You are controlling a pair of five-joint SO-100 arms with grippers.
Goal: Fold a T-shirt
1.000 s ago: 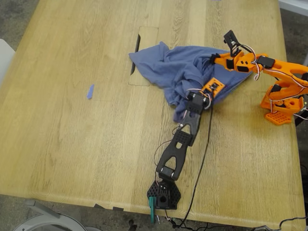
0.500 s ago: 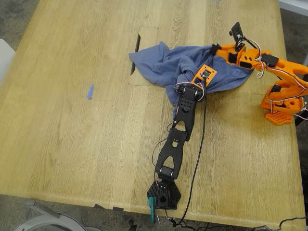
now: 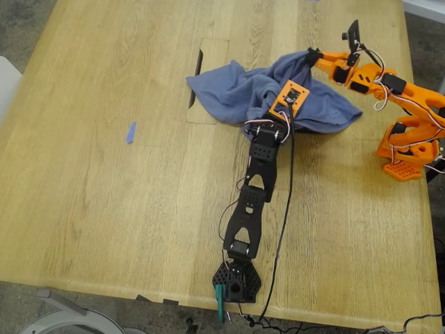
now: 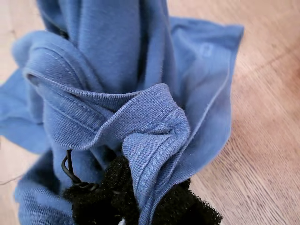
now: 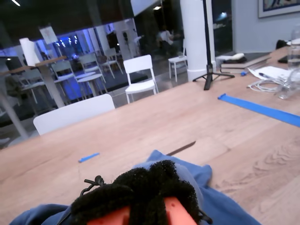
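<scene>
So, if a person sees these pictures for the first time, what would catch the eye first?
Most likely the crumpled blue T-shirt, bunched in a heap on the wooden table toward the exterior view's upper right. Next, the two arms meeting at it: the black arm reaches up from the near edge, and the orange arm comes in from the exterior view's right. My first gripper pinches a ribbed fold of the cloth.

We see a pale oak desk (image 3: 104,209) with a rectangular cable hatch (image 3: 208,80) set in its top, standing on a grey speckled floor (image 3: 28,24). Beyond the desk, white chairs (image 5: 140,75) stand beside small tables, a white pillar (image 5: 197,35) rises near a black tripod (image 5: 208,70), and dark glass reflects blue light. A strip of blue tape (image 5: 260,108) lies on the desk.
</scene>
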